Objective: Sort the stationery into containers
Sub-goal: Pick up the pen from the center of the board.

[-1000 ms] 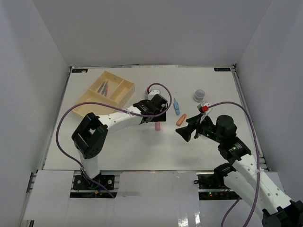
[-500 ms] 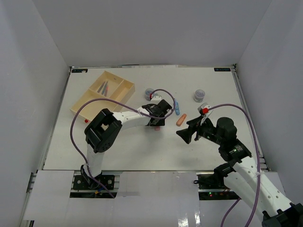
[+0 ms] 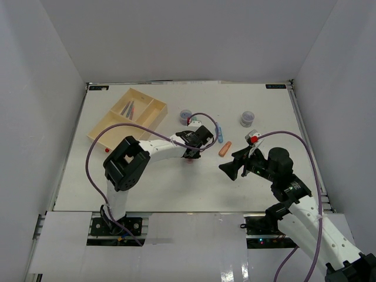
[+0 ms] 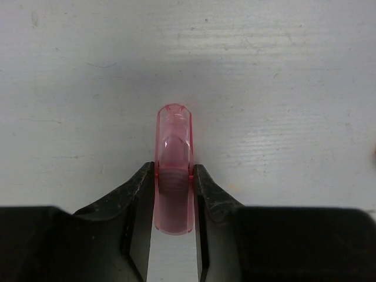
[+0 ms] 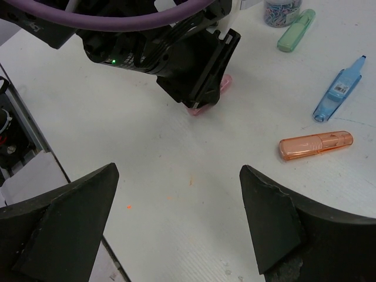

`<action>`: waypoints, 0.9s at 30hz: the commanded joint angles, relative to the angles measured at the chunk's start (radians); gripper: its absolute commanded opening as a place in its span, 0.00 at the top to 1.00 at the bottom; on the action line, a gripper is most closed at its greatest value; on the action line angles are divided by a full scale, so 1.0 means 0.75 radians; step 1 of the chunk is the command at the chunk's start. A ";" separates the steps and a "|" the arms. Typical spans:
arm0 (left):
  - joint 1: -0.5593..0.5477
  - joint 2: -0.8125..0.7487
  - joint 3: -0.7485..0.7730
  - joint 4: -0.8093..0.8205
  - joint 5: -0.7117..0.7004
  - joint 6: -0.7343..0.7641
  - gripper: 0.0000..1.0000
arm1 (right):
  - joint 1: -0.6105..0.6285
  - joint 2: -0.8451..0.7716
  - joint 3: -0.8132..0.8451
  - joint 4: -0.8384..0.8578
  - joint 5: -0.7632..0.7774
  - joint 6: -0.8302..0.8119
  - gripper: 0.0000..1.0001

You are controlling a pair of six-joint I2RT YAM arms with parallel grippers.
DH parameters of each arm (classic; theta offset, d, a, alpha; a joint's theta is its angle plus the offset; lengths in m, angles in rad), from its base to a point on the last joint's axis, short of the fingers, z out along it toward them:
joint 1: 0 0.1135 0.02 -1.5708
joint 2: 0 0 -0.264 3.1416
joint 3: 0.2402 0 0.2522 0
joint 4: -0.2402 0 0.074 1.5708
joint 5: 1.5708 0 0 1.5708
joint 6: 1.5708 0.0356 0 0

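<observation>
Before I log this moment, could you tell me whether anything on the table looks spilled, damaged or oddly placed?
Nothing looks spilled or damaged. The orange marker, blue marker, green marker and two jars simply sit loose outside the tray, and the left tool pinches the pink marker flat on the table.

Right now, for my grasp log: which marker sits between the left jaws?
The pink marker, in the left gripper; orange marker, blue marker and green marker lie free.
</observation>
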 commanded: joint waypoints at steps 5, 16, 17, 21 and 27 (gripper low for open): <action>0.047 -0.246 -0.070 0.060 -0.173 0.386 0.76 | -0.004 -0.011 0.000 0.028 -0.002 -0.019 0.10; 0.561 -0.468 -0.132 0.373 0.191 1.135 0.75 | -0.002 -0.003 -0.008 0.030 -0.008 -0.029 0.10; 0.589 -0.453 -0.115 0.382 0.268 1.186 0.75 | -0.004 0.001 -0.010 0.032 -0.012 -0.031 0.10; 0.704 -0.355 -0.037 0.386 0.345 1.288 0.72 | -0.004 0.007 -0.004 0.028 -0.020 -0.029 0.10; 0.774 -0.234 0.040 0.406 0.402 1.346 0.56 | -0.004 -0.025 -0.010 0.018 -0.016 -0.029 0.10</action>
